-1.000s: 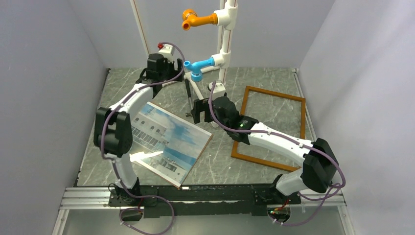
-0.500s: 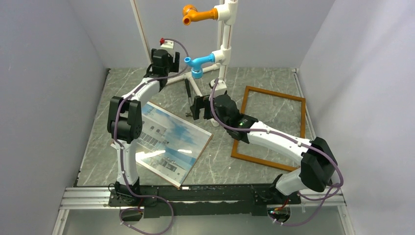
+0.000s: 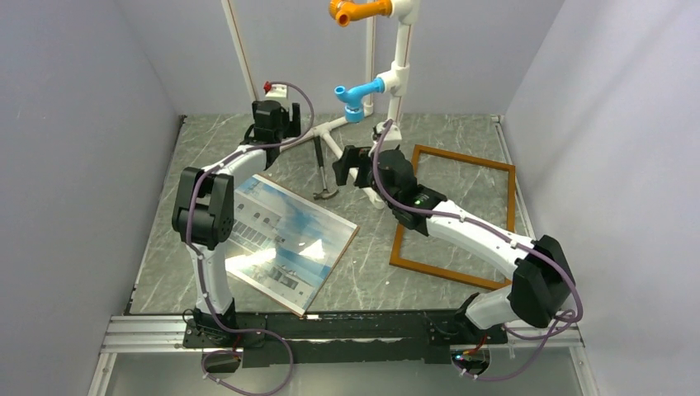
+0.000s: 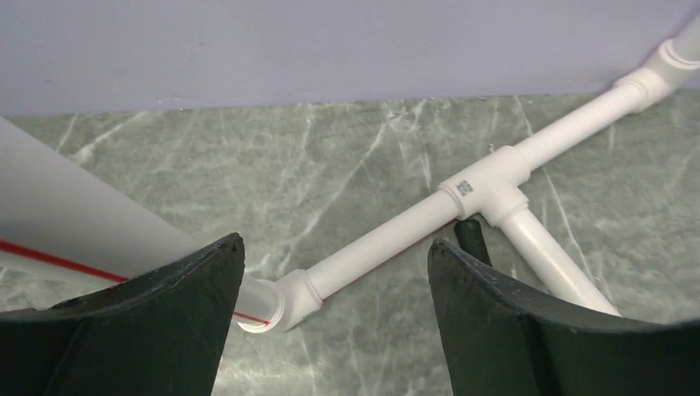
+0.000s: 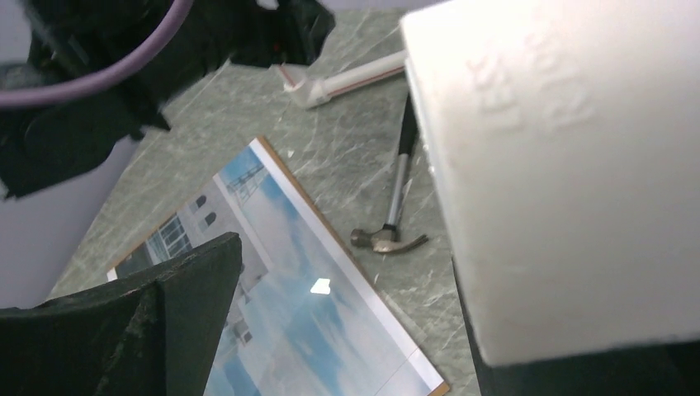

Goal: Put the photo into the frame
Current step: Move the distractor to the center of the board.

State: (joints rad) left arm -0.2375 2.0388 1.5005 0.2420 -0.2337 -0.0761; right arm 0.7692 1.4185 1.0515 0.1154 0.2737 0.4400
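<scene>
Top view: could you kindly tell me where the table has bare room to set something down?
The table is bare between the photo and the frame, and inside the frame's rails. The far middle is crowded with the pipe stand and the hammer.

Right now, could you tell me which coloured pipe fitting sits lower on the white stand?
The blue fitting, partway up the white stand; the orange fitting sits at its top.

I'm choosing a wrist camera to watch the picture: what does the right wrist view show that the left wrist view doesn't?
Only the right wrist view: the photo, the steel head of a hammer, and a white block close to the lens. Only the left wrist view: a T-joint in the white pipe. Both: the green marbled table and some white pipe.
</scene>
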